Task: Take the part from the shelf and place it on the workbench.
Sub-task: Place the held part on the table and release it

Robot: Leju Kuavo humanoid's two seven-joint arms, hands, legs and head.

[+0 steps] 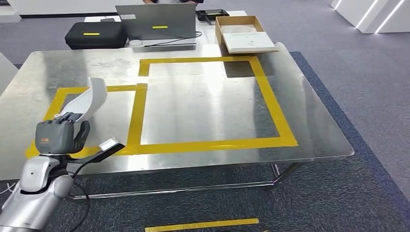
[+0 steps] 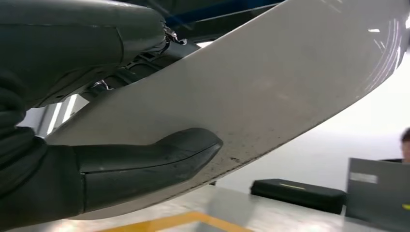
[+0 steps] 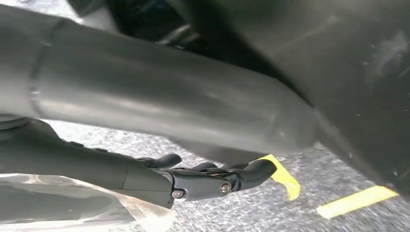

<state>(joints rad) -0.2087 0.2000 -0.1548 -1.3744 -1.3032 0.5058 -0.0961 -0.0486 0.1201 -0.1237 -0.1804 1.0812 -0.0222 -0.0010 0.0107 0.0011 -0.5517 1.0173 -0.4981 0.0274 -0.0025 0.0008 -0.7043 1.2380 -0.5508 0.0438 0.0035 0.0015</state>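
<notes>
Part (image 1: 92,100), a curved white panel, sits clamped in my left hand (image 1: 59,136), thumb pressed along its face, fingers (image 2: 145,162) wrapped behind, above the small yellow-taped square (image 1: 137,118) on the tabletop (image 1: 203,104). I should lower it level inside that square, clear of the near edge. My right hand (image 3: 212,179) hangs over the floor, fingers loosely curled, empty.

Black case (image 1: 96,35) and grey laptop (image 1: 155,21) sat behind the table, open cardboard box (image 1: 243,34) at its far edge, yellow tape strip (image 1: 202,224) on carpet
</notes>
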